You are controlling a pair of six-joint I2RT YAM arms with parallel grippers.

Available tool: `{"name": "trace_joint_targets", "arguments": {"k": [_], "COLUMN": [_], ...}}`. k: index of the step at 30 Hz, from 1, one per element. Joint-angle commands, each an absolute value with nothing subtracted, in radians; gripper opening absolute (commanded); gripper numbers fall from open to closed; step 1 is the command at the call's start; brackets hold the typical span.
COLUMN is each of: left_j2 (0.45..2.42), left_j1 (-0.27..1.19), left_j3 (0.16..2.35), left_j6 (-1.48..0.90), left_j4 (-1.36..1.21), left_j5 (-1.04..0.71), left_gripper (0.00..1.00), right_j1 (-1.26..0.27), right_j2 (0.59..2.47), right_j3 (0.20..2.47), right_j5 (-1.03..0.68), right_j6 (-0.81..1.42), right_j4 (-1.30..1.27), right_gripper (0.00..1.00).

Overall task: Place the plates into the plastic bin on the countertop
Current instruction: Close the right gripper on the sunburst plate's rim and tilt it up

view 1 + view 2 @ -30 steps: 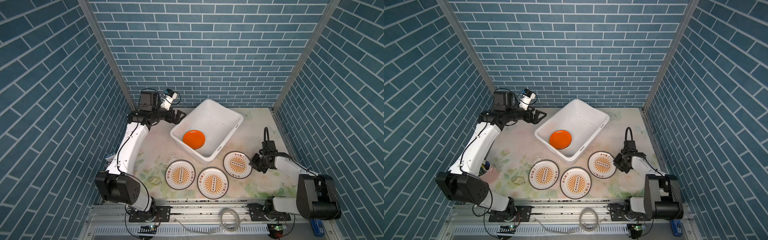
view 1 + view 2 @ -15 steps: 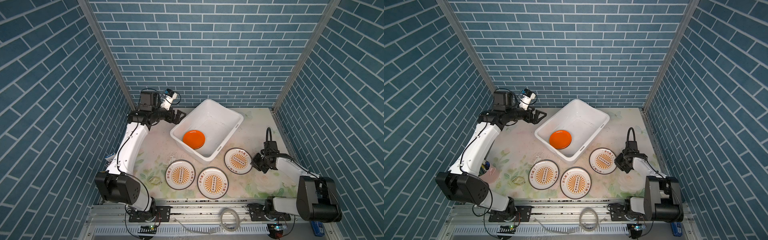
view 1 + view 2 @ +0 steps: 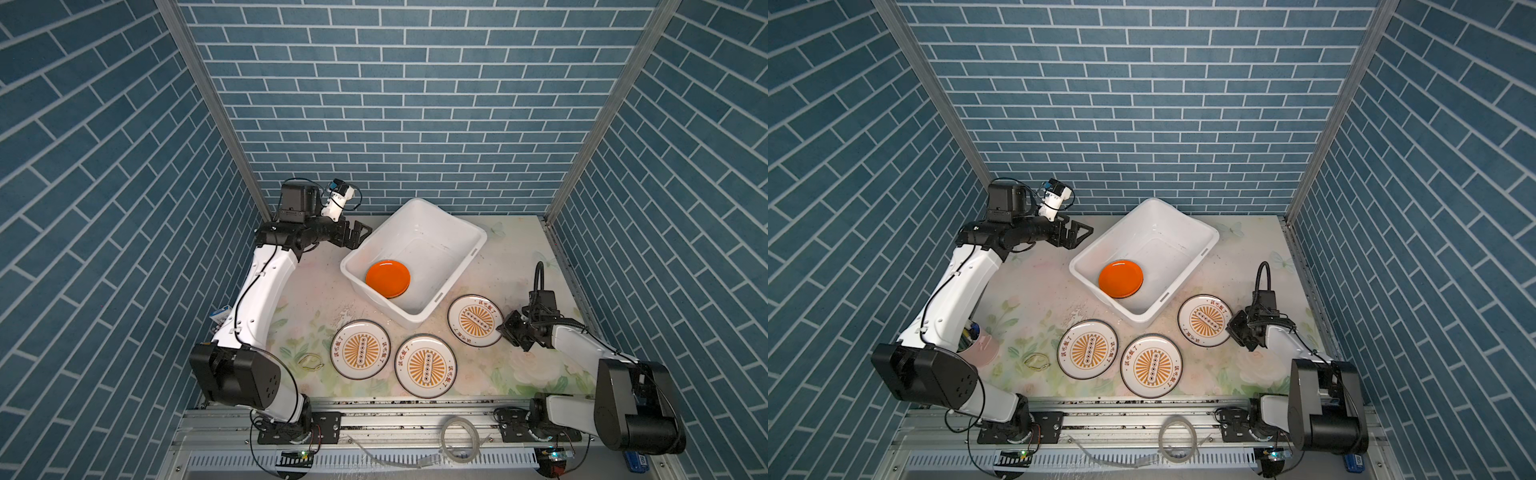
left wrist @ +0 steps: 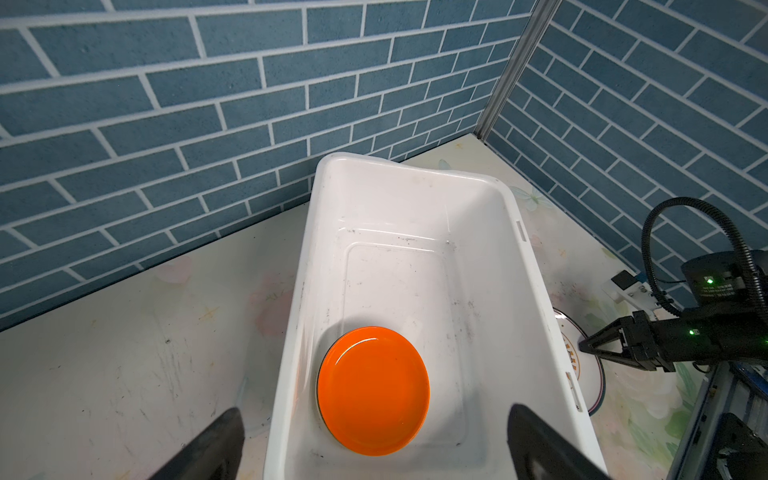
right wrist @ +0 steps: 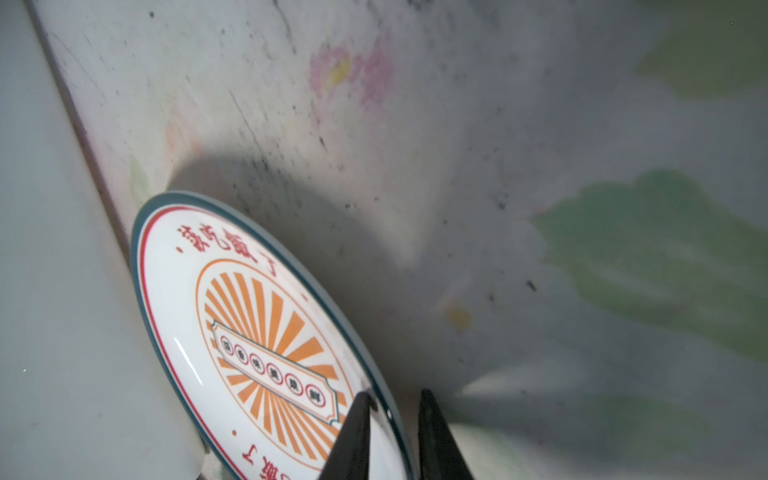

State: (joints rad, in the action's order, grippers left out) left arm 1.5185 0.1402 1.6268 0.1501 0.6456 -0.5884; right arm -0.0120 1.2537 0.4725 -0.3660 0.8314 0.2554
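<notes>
Top views: worktop w/ floral print, blue brick walls round it.
Bin: white plastic bin sits askew near centre, toward 12 o'clock of worktop; long axis runs approx 1 to 7 o'clock.
In bin: orange plate lies in the 7 o'clock end; dark edge under it in left wrist view, so poss. more stacked below, can't tell which.
Sunburst plates: 3 large, all outside bin. One at 7 o'clock, one at 6 o'clock, the two just beside each other. Third at 4 o'clock, close beside bin's near corner.
Right hand: at 3 o'clock edge of third plate; right wrist view shows fingers close together w/ plate rim betw. them, clamped on it. Plate looks tilted there, far edge near bin wall.
Left hand: held above worktop at bin's 10 o'clock side, fingers wide apart, nothing in it; left wrist view looks down into bin.
Misc: rubber band on worktop at 8 o'clock, near left arm base.
</notes>
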Motion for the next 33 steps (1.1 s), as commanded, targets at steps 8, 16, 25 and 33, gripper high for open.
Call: {"name": "trace_joint_targets", "arguments": {"k": [8,16,25,33], "left_j2": [1.527,1.524,1.52,1.519], "left_j1": [0.15,0.167,0.183,0.187], "left_j3": [1.664,1.667,1.668,1.67], "left_j6": [0.173,0.186,0.192,0.192], "left_j4": [0.692,0.703,0.708,0.706], "left_j5": [-0.589,-0.577,-0.566,-0.565], "left_gripper": [1.0,0.99,1.0,1.0], "right_j1": [-0.01,-0.009,-0.01,-0.009], "right_j2": [1.203,1.24,1.266,1.194], "right_j3": [0.364,0.336,0.321,0.335], "right_j5": [-0.467,-0.496,-0.512,-0.514], "right_j6": [0.861,0.868,0.899,0.904], "right_j4": [0.092,0.005,-0.074,-0.028], "right_gripper": [0.15,0.15,0.05,0.0]}}
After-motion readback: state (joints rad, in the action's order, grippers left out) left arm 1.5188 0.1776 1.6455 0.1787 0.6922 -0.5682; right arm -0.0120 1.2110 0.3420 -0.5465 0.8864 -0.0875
